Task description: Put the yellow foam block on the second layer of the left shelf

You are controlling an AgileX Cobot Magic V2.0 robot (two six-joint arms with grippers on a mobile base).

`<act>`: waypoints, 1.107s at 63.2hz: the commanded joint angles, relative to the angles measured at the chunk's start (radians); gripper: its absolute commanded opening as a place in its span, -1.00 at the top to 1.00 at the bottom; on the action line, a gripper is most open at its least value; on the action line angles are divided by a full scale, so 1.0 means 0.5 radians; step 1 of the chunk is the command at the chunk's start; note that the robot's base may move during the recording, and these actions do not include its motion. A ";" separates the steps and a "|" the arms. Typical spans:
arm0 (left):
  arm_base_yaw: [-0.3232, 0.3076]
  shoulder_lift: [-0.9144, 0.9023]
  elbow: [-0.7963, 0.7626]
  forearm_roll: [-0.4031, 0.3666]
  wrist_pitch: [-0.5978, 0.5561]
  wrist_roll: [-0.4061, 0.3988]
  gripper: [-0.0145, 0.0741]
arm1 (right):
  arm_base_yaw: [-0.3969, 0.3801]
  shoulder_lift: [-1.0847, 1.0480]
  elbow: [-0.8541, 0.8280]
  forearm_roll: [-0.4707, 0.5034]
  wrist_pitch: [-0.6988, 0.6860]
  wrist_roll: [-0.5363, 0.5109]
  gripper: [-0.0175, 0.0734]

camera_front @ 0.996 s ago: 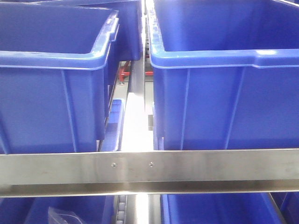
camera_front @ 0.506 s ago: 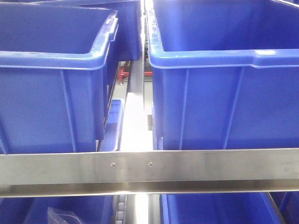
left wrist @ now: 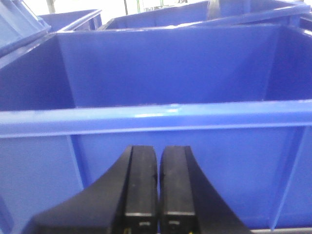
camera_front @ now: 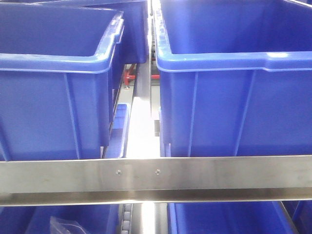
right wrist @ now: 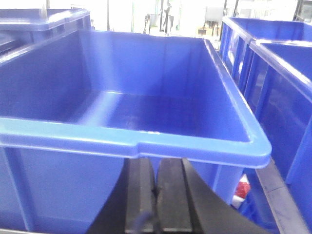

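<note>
The yellow foam block is out of view in every frame. My left gripper (left wrist: 158, 152) is shut with nothing between its black fingers, and it points at the front wall of a blue bin (left wrist: 161, 87) whose inside shows no contents. In the right wrist view my right gripper (right wrist: 155, 163) is also shut and empty, just below the front rim of another blue bin (right wrist: 146, 112) with a bare floor. Neither gripper appears in the front-facing view.
Two large blue bins (camera_front: 53, 87) (camera_front: 234, 92) stand side by side on a shelf behind a steel rail (camera_front: 156, 178). Lower blue bins (camera_front: 219, 217) show beneath the rail, the left one holding a clear bag (camera_front: 66, 225). More blue bins (right wrist: 278, 73) stand to the right.
</note>
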 commanded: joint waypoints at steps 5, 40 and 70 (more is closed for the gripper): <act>0.001 -0.035 0.056 -0.011 -0.164 -0.008 0.39 | -0.014 -0.038 -0.033 0.010 -0.175 0.101 0.49; 0.001 -0.035 0.056 -0.011 -0.164 -0.008 0.39 | -0.014 -0.038 -0.035 0.010 -0.154 0.100 0.49; 0.001 -0.035 0.056 -0.011 -0.164 -0.008 0.39 | -0.014 -0.038 -0.035 0.010 -0.154 0.100 0.49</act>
